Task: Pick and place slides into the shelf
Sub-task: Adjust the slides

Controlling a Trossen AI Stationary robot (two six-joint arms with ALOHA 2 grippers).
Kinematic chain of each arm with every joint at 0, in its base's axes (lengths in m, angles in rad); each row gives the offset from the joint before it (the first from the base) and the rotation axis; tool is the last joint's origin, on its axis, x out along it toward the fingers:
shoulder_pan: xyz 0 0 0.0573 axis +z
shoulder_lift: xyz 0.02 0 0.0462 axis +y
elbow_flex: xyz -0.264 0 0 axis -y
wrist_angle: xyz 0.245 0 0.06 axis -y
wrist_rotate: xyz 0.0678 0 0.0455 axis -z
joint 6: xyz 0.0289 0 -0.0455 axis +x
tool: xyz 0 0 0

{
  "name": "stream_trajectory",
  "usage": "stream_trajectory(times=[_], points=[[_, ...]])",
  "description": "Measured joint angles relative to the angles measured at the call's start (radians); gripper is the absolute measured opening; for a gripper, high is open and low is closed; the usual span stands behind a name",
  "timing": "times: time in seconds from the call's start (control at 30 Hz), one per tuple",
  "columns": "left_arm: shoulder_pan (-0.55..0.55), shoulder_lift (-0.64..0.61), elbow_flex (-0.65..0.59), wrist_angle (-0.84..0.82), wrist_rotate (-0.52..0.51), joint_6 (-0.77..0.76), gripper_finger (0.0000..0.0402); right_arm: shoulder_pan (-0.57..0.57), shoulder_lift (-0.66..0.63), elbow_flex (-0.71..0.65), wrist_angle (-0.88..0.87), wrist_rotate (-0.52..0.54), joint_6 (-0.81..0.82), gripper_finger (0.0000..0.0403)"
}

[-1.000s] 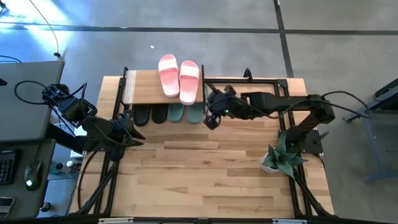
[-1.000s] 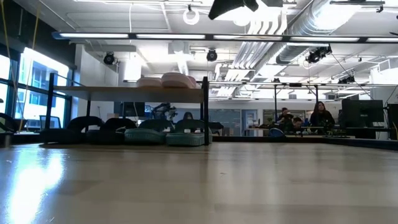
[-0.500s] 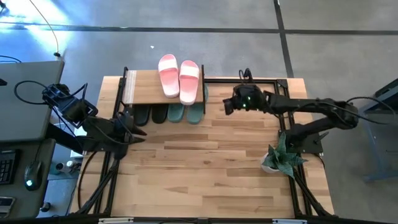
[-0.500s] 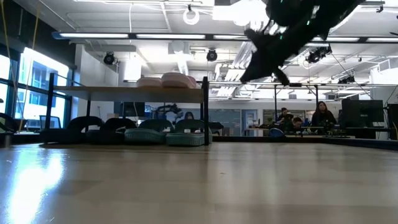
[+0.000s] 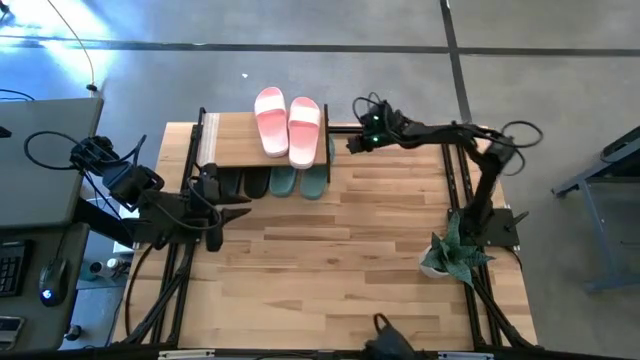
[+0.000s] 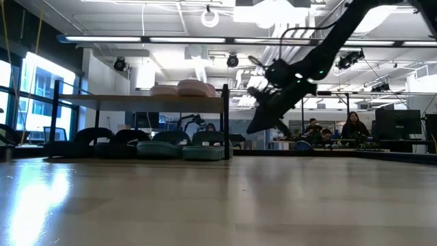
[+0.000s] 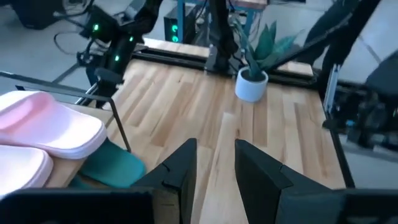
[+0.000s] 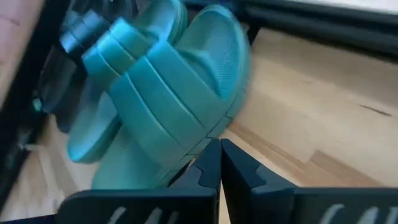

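**All three pairs on the shelf**

Wooden desk [image 5: 340, 260] bare in front, and we see the shelf [image 5: 225, 140] carrying every pair: pink slides [image 5: 288, 122] on its top board, black slides [image 5: 243, 184] and green slides [image 5: 298, 181] beneath, long axes running front to back. Our right gripper [image 5: 353, 143] hangs just beside the shelf's end, nearer the green pair, fingers closed, empty. Our left gripper [image 5: 236, 213] waits parted before the black pair.

Open tabletop [image 5: 340, 250] in front of shelf [image 5: 225, 140], potted plant [image 5: 447, 252] seemingly only obstacle
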Motion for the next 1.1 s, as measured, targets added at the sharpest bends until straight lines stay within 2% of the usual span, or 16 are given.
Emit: stream_trajectory(times=[0.1, 0.2, 0.33, 0.67, 0.77, 1.1], points=[[0.000, 0.003, 0.000, 0.001, -0.006, -0.036, 0.0095, 0.009, 0.075, 0.095, -0.088, -0.004, -0.033, 0.0000], [0.000, 0.001, 0.000, 0.001, -0.013, -0.056, 0.0095, 0.020, 0.123, 0.182, -0.200, 0.044, -0.049, 0.0000], [0.000, 0.001, 0.000, 0.001, -0.020, -0.073, 0.0095, 0.030, 0.146, 0.214, -0.267, 0.112, -0.077, 0.0000], [0.000, 0.001, 0.000, 0.000, -0.028, -0.077, 0.0095, 0.044, 0.150, 0.216, -0.254, 0.136, -0.013, 0.0000], [0.000, 0.001, 0.000, 0.000, -0.028, -0.077, 0.0095, 0.044, 0.185, 0.216, -0.232, 0.100, 0.004, 0.0000], [0.000, 0.001, 0.000, 0.000, -0.028, -0.080, 0.0095, 0.065, 0.235, 0.215, -0.085, 0.081, 0.084, 0.0000]])
